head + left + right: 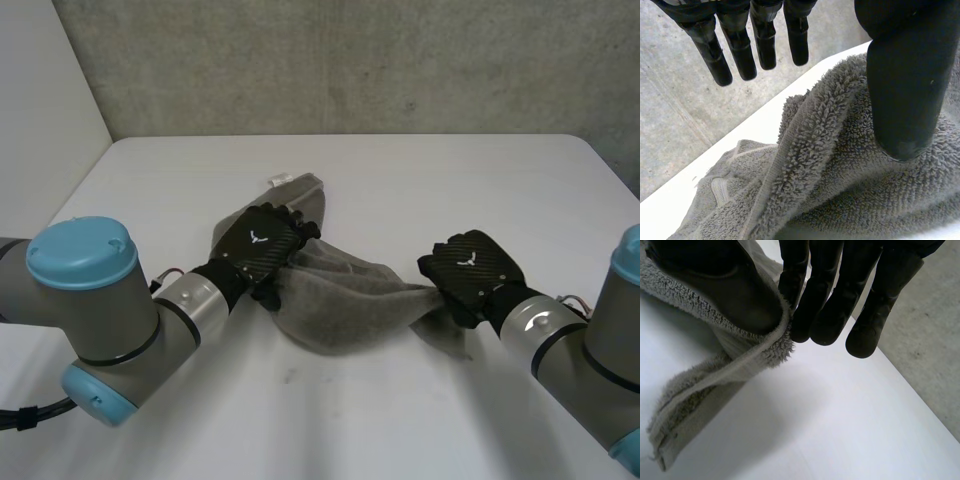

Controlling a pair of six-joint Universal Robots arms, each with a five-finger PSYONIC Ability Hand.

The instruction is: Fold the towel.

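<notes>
Towel (345,300), edge pinched by right robot hand (470,266), partly hidden under straight-fingered left robot hand (260,243).

Head view. Left robot hand (262,243), centre-left: back of hand faces up, so the palm side and fingertips are hidden beneath it, and so is the towel (345,300) under it. Right robot hand (468,268), centre-right: fingertips out of sight under its own back, and the towel's end vanishes beneath them. Label (277,180) at the towel's far corner, upper centre: too small to read. Left arm (100,320) cut by the left frame edge. Right arm (585,350) cut at lower right. Surface (450,190) runs off the lower edge.

Left wrist view: thumb (905,90) blocks the pile behind it. Right wrist view: towel edge curls round the thumb, pinched at the fingers (825,315); cloth behind the thumb is hidden.
</notes>
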